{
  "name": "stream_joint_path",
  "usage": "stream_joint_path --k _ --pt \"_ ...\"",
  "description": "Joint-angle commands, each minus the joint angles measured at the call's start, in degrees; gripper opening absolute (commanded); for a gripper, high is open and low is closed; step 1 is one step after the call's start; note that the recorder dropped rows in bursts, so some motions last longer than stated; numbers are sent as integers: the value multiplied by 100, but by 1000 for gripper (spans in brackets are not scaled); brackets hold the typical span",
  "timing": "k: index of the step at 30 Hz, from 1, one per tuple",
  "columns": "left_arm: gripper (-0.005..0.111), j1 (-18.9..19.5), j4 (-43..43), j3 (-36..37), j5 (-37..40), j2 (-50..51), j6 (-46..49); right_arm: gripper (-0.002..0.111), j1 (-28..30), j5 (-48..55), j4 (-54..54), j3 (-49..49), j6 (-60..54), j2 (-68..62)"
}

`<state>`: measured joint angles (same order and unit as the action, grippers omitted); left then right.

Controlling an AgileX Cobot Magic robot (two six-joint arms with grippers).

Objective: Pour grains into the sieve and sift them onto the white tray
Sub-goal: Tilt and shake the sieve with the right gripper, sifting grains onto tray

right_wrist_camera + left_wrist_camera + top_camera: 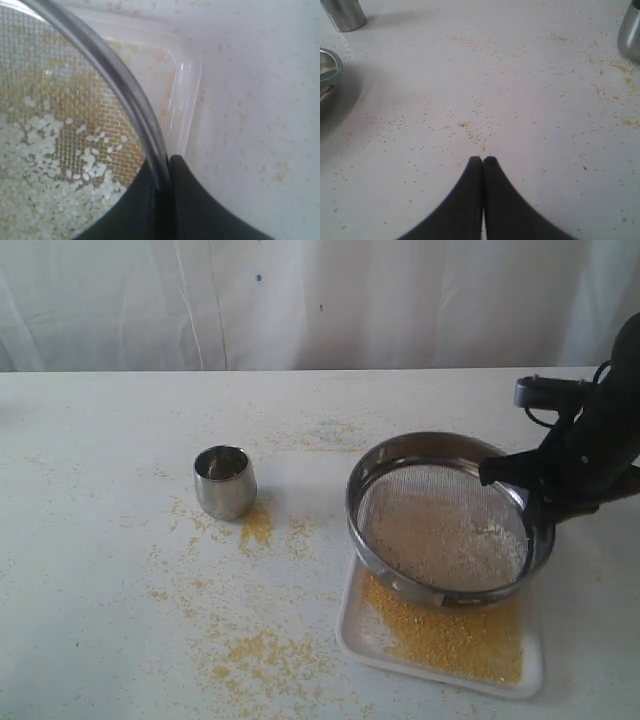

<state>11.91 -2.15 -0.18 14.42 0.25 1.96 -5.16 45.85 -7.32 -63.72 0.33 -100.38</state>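
The sieve [440,515], a wide steel ring with mesh bottom, hangs tilted over the white tray [360,640]. My right gripper [530,505] is shut on the sieve's right rim [125,85], one finger inside, one outside. Whitish coarse grains [440,535] lie on the mesh [45,150]. Golden fine grains [450,635] cover the tray under it; the tray's corner [185,85] shows beside the rim. My left gripper [483,160] is shut on nothing, above the speckled tabletop, and is out of the exterior view.
A small steel cup [224,481] stands upright left of the sieve. Yellow grains [255,525] are scattered over the table near it and toward the front. A steel cup [630,32] and another steel vessel [345,14] sit at the left wrist view's edges.
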Motion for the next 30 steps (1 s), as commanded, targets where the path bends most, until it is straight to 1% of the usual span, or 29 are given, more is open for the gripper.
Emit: stream_joint_path --k 1,2,3,4,5,6,7,9,10,12,13,14,15,16,19,20,22,23,24,25,26,27,28,29,30 --pt "0 -1 -36 18 15 -25 -42 0 1 -404 -53 196 -33 -3" --pt "0 -1 -36 18 15 -25 -42 0 1 -967 -28 211 -33 -33" --pt "0 -1 -36 18 15 -25 -42 0 1 -766 -78 186 25 -30" --pt "0 -1 -36 18 15 -25 -42 0 1 -86 -113 154 25 14" --pt "0 -1 -36 18 15 -25 -42 0 1 324 -113 167 9 39" --pt "0 -1 -36 18 15 -25 -42 0 1 259 -125 210 9 39" --pt "0 -1 -36 18 16 -25 -42 0 1 -53 -125 222 9 26" --pt "0 -1 -36 18 16 -25 -42 0 1 -1021 -115 222 -33 -21" --pt "0 -1 -36 18 16 -25 -42 0 1 -1163 -125 209 25 -27" --pt "0 -1 -36 18 16 -25 -42 0 1 -460 -167 104 133 15" --pt "0 -1 -36 18 16 -25 -42 0 1 134 -167 81 131 40" --pt "0 -1 -36 18 16 -25 -42 0 1 390 -167 81 131 56" --pt "0 -1 -36 18 16 -25 -42 0 1 438 -167 110 131 65" --pt "0 -1 -36 18 16 -25 -42 0 1 248 -167 112 131 52" --pt "0 -1 -36 18 16 -25 -42 0 1 -1094 -147 112 131 13" --pt "0 -1 -36 18 16 -25 -42 0 1 -916 -147 79 148 28" --pt "0 -1 -36 18 16 -25 -42 0 1 187 -187 24 148 117" --pt "0 -1 -36 18 16 -25 -42 0 1 554 -187 24 148 146" --pt "0 -1 -36 18 16 -25 -42 0 1 687 -187 51 148 147" --pt "0 -1 -36 18 16 -25 -42 0 1 606 -187 51 148 147" --pt "0 -1 -36 18 16 -25 -42 0 1 282 -187 51 148 135" --pt "0 -1 -36 18 16 -25 -42 0 1 -308 -177 51 148 110" --pt "0 -1 -36 18 16 -25 -42 0 1 -675 -177 51 148 98" --pt "0 -1 -36 18 16 -25 -42 0 1 -670 -177 38 148 98" --pt "0 -1 -36 18 16 -25 -42 0 1 -325 -204 6 148 111"
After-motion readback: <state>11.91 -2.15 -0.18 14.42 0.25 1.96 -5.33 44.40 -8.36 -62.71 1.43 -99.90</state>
